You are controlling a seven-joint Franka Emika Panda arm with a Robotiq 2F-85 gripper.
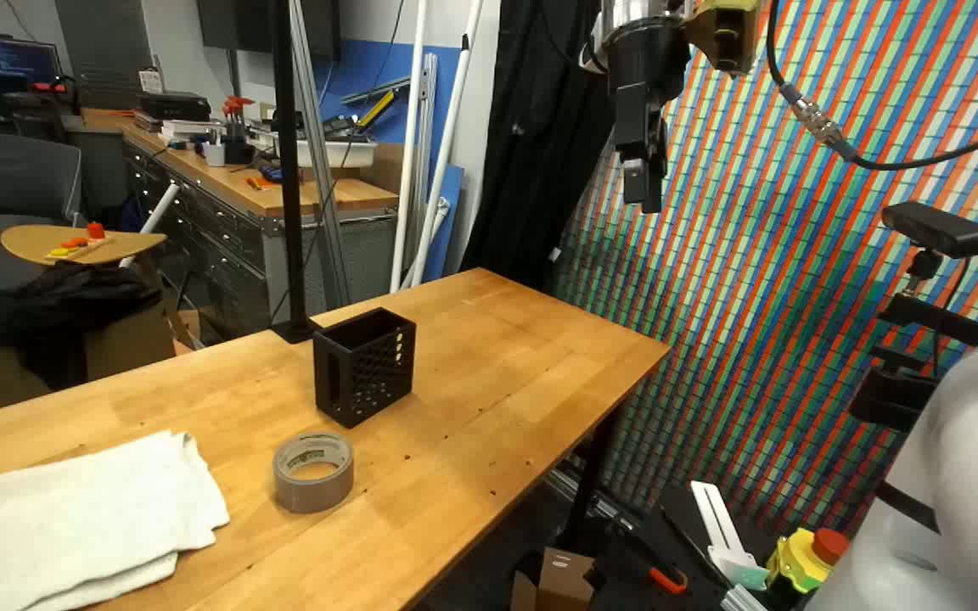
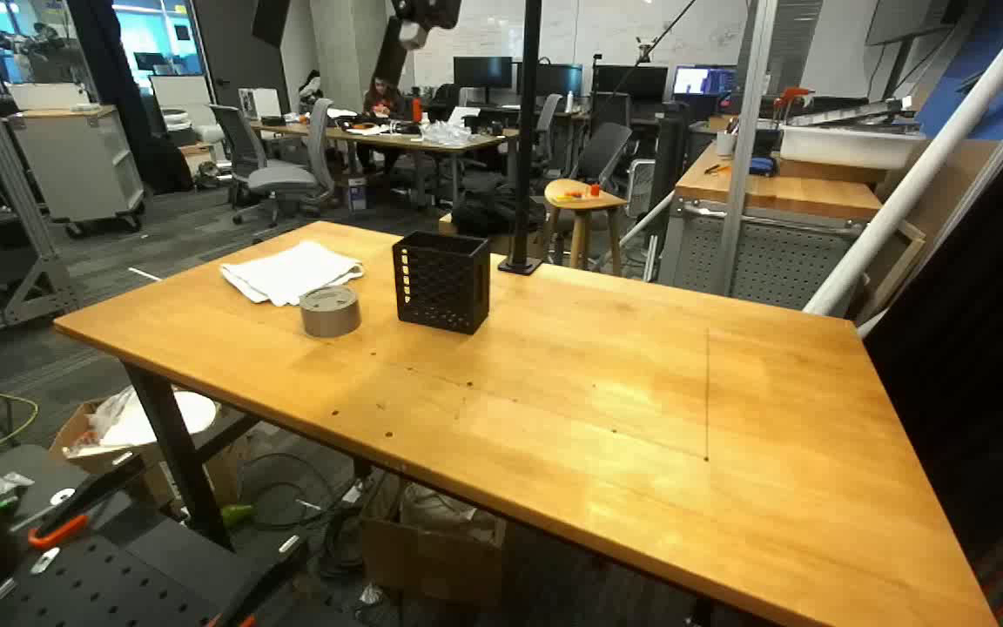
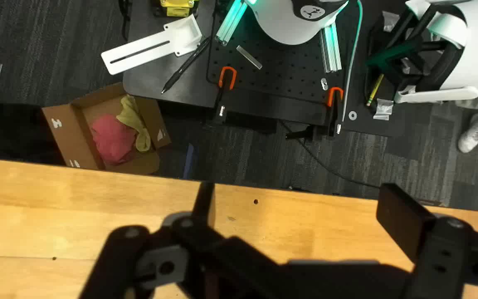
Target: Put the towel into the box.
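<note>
A white folded towel (image 1: 81, 518) lies flat on the wooden table; it also shows in an exterior view (image 2: 292, 272). A black lattice box with an open top (image 1: 364, 365) stands upright on the table, apart from the towel; it also shows in an exterior view (image 2: 442, 283). Its inside is dark. My gripper (image 1: 643, 191) hangs high above the table, well away from both. In the wrist view my gripper (image 3: 297, 195) has its fingers wide apart with nothing between them. Towel and box are out of the wrist view.
A grey tape roll (image 1: 313, 492) sits on the table (image 2: 641, 392) between towel and box. A black vertical post (image 2: 526, 131) rises from the table's edge behind the box. In the wrist view, a cardboard box (image 3: 67, 137) holding pink and yellow-green cloths stands beyond the table edge.
</note>
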